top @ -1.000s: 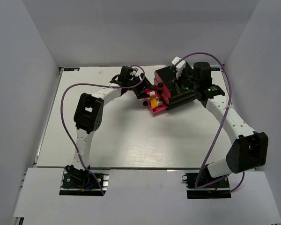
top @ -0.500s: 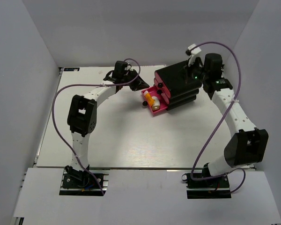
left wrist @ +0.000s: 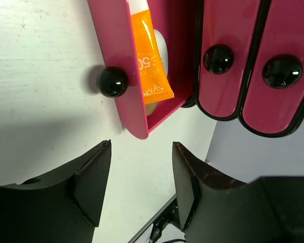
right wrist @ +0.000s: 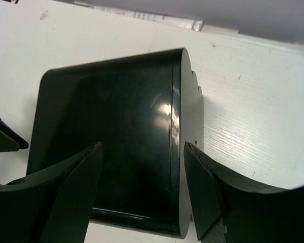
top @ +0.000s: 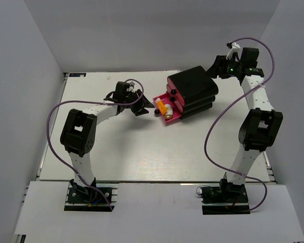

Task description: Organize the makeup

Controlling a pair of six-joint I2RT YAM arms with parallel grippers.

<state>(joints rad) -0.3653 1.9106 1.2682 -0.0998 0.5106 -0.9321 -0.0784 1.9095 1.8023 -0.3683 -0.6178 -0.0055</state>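
Left hand [left wrist: 142,152] retreated toward nine o'clock, right hand [right wrist: 143,147] toward two, both gaping empty; orange tube [left wrist: 152,66] stowed in pink drawer [left wrist: 114,55].

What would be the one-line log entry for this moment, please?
left gripper: open, empty, facing open pink drawer | drawer holds orange tube | other drawers: shut | right gripper: open, empty, pointed at black box

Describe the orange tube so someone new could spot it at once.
Find the black box with pink drawers at the far middle of the table. Only one drawer is pulled out. The orange tube lies in it beside a white piece; it is the only orange thing there and is printed 50.
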